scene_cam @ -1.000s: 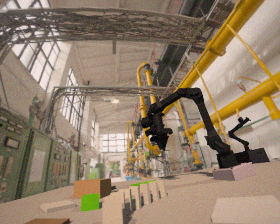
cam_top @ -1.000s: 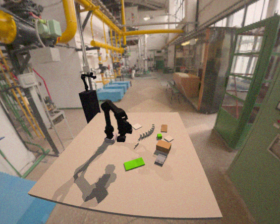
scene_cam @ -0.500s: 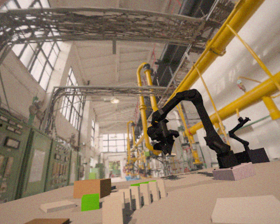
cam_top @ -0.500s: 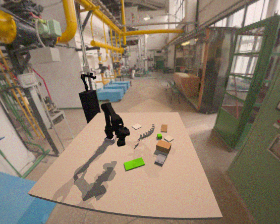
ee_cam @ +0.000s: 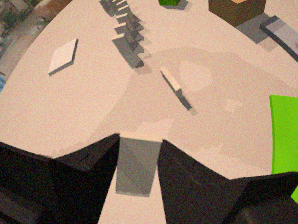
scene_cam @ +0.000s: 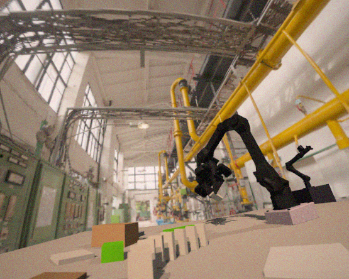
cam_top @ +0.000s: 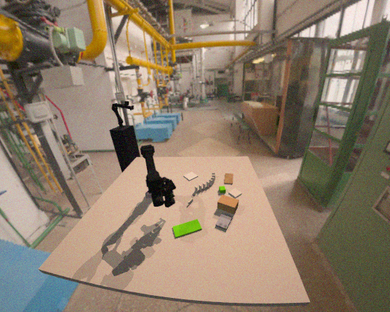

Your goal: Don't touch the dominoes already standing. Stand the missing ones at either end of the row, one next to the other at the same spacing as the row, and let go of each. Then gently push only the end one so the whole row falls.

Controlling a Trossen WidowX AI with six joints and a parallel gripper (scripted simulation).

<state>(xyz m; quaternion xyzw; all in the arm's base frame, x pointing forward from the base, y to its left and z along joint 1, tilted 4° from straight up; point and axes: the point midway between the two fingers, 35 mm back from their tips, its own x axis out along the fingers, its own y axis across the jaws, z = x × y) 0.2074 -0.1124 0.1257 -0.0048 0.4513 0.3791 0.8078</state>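
A curved row of grey standing dominoes (cam_top: 204, 185) runs across the far half of the table; it also shows in the wrist view (ee_cam: 123, 26) and close to the exterior camera (scene_cam: 177, 240). A single grey domino (cam_top: 190, 202) sits apart from the row's near end, and shows in the wrist view (ee_cam: 176, 90). My gripper (cam_top: 164, 200) hangs above the table, left of that near end. It is shut on a grey domino (ee_cam: 136, 165), seen between the fingers and under them in the exterior view (scene_cam: 216, 195).
A brown box (cam_top: 228, 204), a small green cube (cam_top: 222, 189) and a grey slab lie right of the row, and a flat green slab lies in front of it. A white tile (cam_top: 190, 176) and a brown tile (cam_top: 228, 178) lie beyond it.
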